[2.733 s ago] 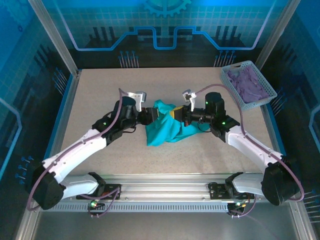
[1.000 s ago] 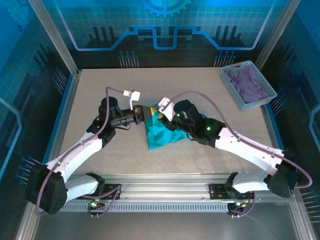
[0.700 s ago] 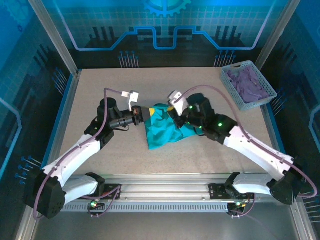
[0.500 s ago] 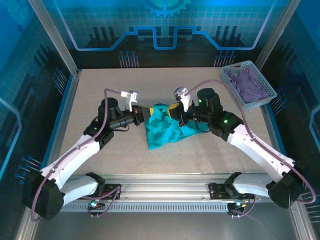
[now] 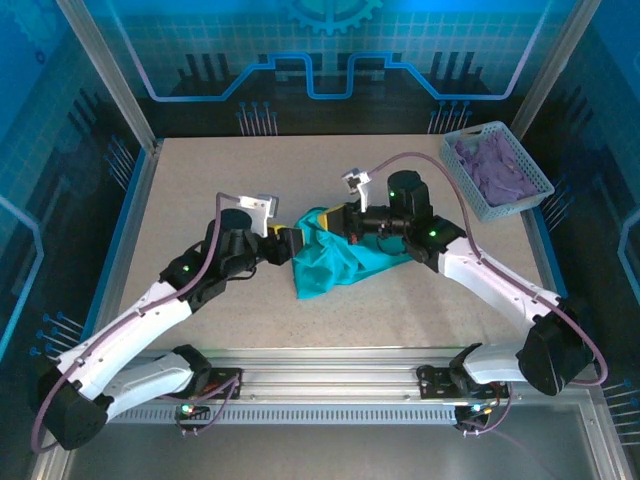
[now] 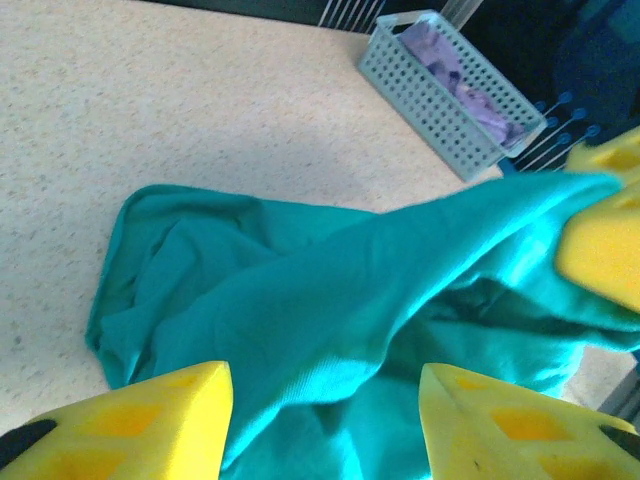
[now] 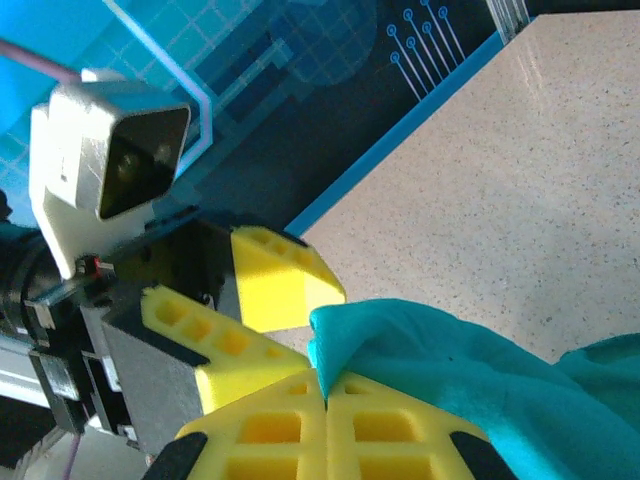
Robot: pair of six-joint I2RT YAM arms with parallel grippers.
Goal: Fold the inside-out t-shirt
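The inside-out t-shirt (image 5: 338,266) is a teal bundle crumpled mid-table, with one fold lifted toward its upper left. My right gripper (image 5: 331,222) is shut on that raised fold; in the right wrist view its yellow pads (image 7: 280,430) pinch the teal edge (image 7: 440,350). My left gripper (image 5: 291,241) sits just left of the shirt, facing it, jaws open. In the left wrist view the left gripper (image 6: 325,373) has its pads (image 6: 140,425) spread apart with the t-shirt (image 6: 300,290) just beyond them, nothing gripped. No neck tag or print shows.
A grey perforated basket (image 5: 523,195) with purple cloth (image 5: 492,165) stands at the table's back right corner, also seen as the basket (image 6: 440,95) in the left wrist view. Blue rails edge the table. Bare speckled tabletop (image 5: 210,175) surrounds the shirt.
My left gripper has opened a little wider, shifting slightly nearer. My right gripper closed on the shirt's upper fold and now holds it lifted beside the left fingers.
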